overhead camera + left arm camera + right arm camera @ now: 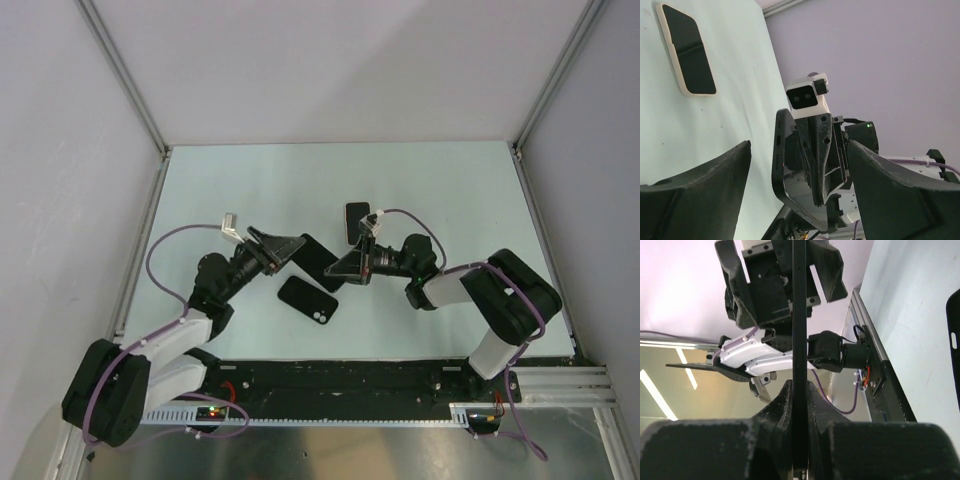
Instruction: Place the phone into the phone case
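Pale table point(450, 200), entry one: your right gripper point(343, 268) clamps a thin black slab point(790, 192), seemingly a phone, raised edge-on so your left gripper point(290, 252), jaws spread either side, can likely take it; cream-edged phone point(357, 222) lies beyond, second black slab point(308, 300) nearer you.

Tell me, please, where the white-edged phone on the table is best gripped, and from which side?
Probably across its two long edges near the middle, coming straight down from above: the phone lies flat, dark face up, on the table, and that is its narrower span.
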Robot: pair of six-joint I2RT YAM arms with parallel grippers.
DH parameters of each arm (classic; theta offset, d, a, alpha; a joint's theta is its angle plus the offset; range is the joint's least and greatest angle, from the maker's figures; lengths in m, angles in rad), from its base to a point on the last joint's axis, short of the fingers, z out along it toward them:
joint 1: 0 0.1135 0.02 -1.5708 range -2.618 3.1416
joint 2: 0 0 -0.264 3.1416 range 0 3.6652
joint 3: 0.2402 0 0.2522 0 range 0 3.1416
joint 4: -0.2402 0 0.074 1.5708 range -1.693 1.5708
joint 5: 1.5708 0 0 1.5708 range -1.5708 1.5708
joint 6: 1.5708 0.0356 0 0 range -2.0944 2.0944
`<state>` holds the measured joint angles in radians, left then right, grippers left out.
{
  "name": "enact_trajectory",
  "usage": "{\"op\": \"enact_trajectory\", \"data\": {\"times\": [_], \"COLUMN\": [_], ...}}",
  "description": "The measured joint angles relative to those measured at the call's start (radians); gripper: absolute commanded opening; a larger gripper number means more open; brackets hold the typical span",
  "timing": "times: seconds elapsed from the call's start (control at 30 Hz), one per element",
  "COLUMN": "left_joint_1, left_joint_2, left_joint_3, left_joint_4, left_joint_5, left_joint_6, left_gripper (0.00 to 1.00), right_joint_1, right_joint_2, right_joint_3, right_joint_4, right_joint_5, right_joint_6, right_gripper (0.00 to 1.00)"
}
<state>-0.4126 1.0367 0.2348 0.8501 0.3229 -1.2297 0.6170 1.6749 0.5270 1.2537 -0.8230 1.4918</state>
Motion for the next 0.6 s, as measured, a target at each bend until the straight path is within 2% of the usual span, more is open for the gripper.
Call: {"op": "enact_trajectory", "data": {"times": [0.13,0.47,0.6], "left_joint_1": [0.056,0.088,0.088], "left_joint_2": [0.039,0.122,0.132], "left_joint_3": [0.05,0.107,0.107], "left_joint_4": [-0.034,-0.057,-0.074], "left_joint_5": [0.132,0.433,0.502], "left_joint_6": [0.029,-0.002,-0.047], "left_gripper": [0.81,0.55,0.51], "right_joint_1": [-0.04,-0.065,-0.074], "right_joint_2": [0.001,-0.031,-0.071], "right_joint_3": [-0.007,-0.057,-0.062], "right_joint_4": [0.002,0.004,-0.005], "right_joint_5": [-0.093,-0.275,-0.316], "right_joint_6": [0.022,0.039,0.021], "right_gripper": [0.0,0.0,0.0]}}
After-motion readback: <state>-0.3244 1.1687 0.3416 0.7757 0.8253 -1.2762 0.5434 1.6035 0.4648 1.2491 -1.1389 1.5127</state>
